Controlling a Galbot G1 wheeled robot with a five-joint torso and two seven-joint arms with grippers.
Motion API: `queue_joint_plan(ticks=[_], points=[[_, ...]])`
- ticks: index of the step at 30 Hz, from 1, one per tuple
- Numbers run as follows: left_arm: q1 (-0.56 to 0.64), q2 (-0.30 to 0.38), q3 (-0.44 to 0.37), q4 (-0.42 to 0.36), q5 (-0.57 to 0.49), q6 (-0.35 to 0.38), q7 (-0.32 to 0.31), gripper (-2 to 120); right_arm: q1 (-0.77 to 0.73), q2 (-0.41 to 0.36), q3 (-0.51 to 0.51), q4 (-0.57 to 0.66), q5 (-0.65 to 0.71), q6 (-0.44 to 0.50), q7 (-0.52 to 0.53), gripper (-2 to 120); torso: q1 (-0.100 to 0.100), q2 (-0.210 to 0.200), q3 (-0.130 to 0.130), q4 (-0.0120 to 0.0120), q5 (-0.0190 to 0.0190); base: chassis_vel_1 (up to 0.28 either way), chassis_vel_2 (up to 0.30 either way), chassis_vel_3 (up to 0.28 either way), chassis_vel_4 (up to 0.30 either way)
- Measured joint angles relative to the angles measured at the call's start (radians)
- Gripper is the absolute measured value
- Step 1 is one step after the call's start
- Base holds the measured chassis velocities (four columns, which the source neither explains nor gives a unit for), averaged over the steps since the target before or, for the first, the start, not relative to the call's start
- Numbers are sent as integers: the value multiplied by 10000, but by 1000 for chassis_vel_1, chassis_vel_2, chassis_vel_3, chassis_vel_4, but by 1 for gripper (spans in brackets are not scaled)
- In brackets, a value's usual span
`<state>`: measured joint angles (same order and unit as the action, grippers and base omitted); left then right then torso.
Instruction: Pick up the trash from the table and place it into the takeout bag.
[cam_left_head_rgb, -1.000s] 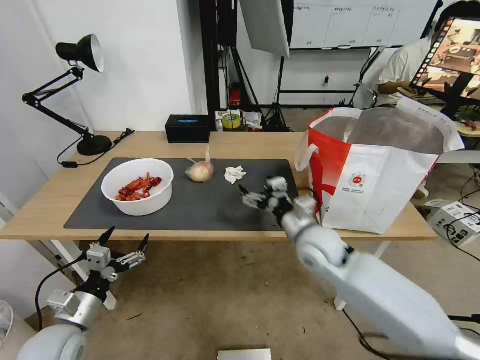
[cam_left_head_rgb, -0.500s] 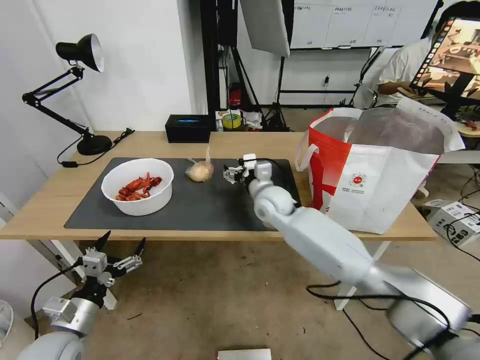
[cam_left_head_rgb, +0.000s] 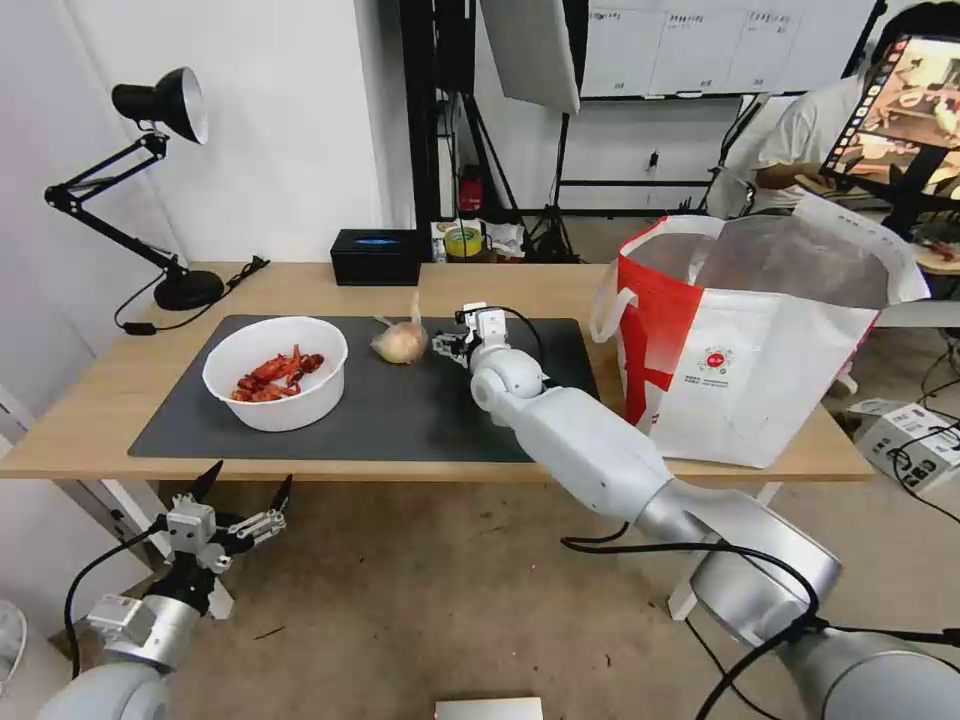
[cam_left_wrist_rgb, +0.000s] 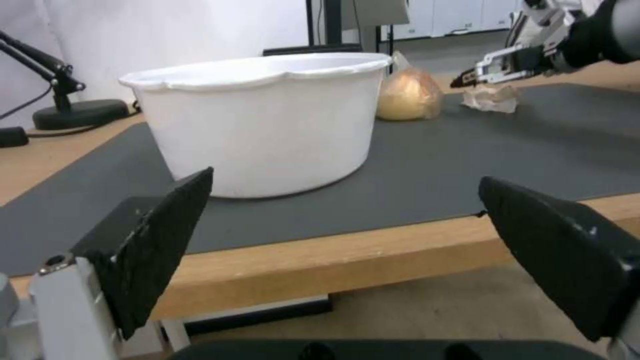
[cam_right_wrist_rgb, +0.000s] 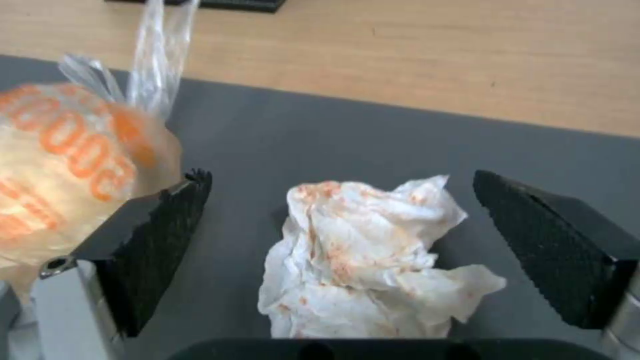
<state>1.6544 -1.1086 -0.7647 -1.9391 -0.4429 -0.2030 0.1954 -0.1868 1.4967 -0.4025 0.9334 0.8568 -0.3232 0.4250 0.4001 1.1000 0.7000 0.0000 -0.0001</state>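
Right hand (cam_right_wrist_rgb: 347, 250) stands wide open astride the crumpled, orange-stained white tissue (cam_right_wrist_rgb: 367, 260) on the dark grey mat (cam_right_wrist_rgb: 320, 145), holding nothing. Tissue judged light, soft, compressible; pinch across its bunched middle. Left hand (cam_left_head_rgb: 228, 510) idles open in front of the light-wood worktop (cam_left_head_rgb: 90, 420).
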Motion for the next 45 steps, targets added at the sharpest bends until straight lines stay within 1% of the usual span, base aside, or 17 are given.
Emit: queue_joint_plan(ticks=[9,14,21,27,28,29,31,32,35,36,38,39,41,42,43,45], points=[[3,15,1,-47,-24,-57,9,100,56,332,214,-580,-299,-45,-175,100,-1,0,-1,0,0,0,0,0,0],[8,-8,37,-52,-25,-81,13,100,56,349,228,-623,-325,-101,-226,100,-1,0,-1,0,1,0,0,0,0],[24,-6,44,-52,-25,-133,17,100,24,343,250,-615,-320,-505,-227,100,-1,0,0,0,1,0,0,0,0],[20,10,56,-51,-25,-145,20,100,-26,302,271,-553,-317,-607,-180,100,-1,0,-1,1,1,0,0,0,0],[10,7,73,-47,-25,-150,20,100,-39,285,273,-542,-313,-611,-171,96,-1,0,-1,1,2,0,0,0,0],[10,7,73,-47,-25,-150,20,100,-39,285,273,-542,-313,-611,-171,96,-1,0,-1,1,2,0,0,0,0],[5,-9,96,-45,-22,-169,20,100,-65,264,295,-520,-295,-608,-146,89,-2,0,-1,1,1,0,0,0,0],[5,-9,96,-45,-22,-169,20,100,-65,264,295,-520,-295,-608,-146,89,-2,0,-1,1,1,0,0,0,0],[10,-12,118,-43,-15,-186,20,100,-78,198,294,-421,-210,-607,-86,75,-1,0,-1,-1,1,0,0,0,0],[10,-12,118,-43,-15,-186,20,100,-78,198,294,-421,-210,-607,-86,75,-1,0,-1,-1,1,0,0,0,0],[9,-12,126,-41,-12,-192,20,100,-63,148,269,-377,-135,-609,-52,65,-1,0,-1,-1,1,0,0,0,0],[9,-12,126,-41,-12,-192,20,100,-63,148,269,-377,-135,-609,-52,65,-1,0,-1,-1,1,0,0,0,0],[0,-6,153,-41,-11,-197,20,100,-53,79,234,-294,-33,-631,-20,53,-1,0,-1,-1,1,0,0,0,0],[-2,-3,163,-41,-11,-198,21,100,-53,56,223,-263,7,-639,-5,50,-1,0,-1,-1,1,0,0,0,0],[-2,-3,163,-41,-11,-198,21,100,-53,56,223,-263,7,-639,-5,50,-1,0,-1,-1,1,0,0,0,0],[-10,7,196,-42,-9,-201,20,100,-58,3,213,-212,62,-641,18,39,-1,0,-1,0,1,0,0,0,0]])
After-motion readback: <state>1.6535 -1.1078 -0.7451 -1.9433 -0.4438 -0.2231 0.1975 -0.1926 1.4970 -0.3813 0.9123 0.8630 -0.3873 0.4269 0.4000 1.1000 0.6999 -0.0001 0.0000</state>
